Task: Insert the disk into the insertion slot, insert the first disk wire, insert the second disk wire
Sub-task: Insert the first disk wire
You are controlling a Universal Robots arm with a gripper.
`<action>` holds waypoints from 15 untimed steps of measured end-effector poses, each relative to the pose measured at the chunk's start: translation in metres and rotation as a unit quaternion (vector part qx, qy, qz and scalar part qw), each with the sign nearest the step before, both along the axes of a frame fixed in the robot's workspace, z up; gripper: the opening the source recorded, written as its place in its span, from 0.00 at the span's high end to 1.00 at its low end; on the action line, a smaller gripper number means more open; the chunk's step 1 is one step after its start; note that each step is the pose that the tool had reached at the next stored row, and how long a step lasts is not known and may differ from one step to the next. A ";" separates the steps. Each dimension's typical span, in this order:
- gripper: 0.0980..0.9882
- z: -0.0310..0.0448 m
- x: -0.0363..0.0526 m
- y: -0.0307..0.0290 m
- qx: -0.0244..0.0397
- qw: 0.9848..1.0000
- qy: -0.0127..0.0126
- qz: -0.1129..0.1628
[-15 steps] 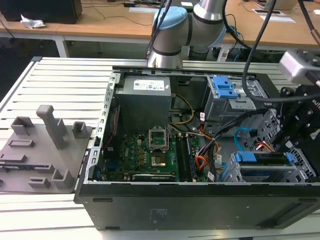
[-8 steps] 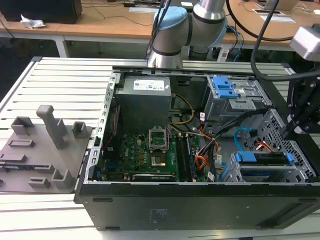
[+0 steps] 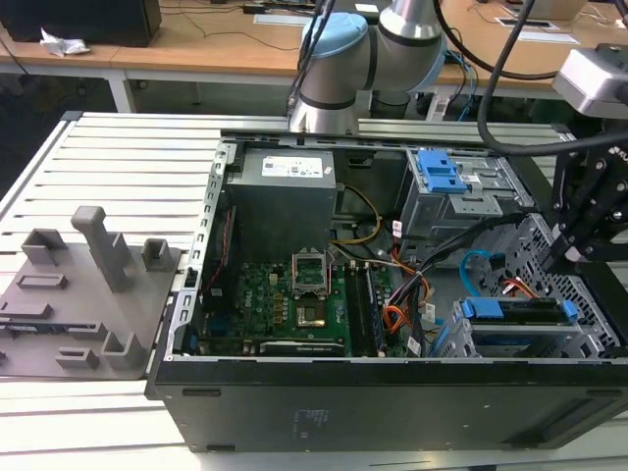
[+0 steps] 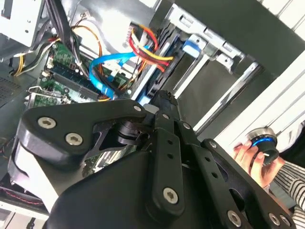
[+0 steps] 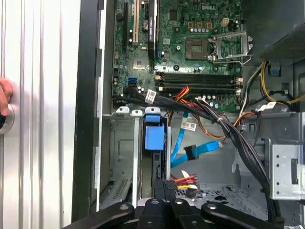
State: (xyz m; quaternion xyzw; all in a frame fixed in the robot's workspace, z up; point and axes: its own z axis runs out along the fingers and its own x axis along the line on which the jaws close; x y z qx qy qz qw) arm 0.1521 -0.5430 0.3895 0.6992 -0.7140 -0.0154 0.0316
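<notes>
Disk [image 5: 154, 137] sat edge-on within insertion slot [image 5: 123, 143]. Gripper [image 5: 164, 186] jaws stood drawn together at the disk's end, just beside first disk wire [image 5: 186, 180]; whether they held it could not be confirmed.

Not much I can actually read from my end: the white sticker [image 3: 287, 168] on the power supply box [image 3: 285, 211], upper middle of the exterior view, is just tiny lines of print. In the first wrist view, the little white tags [image 5: 151, 96] on the black cable bundle [image 5: 238, 143] and the white lettering on the motherboard [image 5: 181, 33] aren't clear enough to quote.
</notes>
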 end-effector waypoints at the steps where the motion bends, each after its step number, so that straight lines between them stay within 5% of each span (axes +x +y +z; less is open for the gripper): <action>1: 0.99 0.0000 -0.0037 0.0000 0.000 1.000 0.000 0.000; 8: 0.99 -0.0001 -0.0191 -0.0001 0.000 1.000 0.000 0.000; 15: 0.99 0.0000 -0.0227 0.0000 0.000 1.000 0.000 0.000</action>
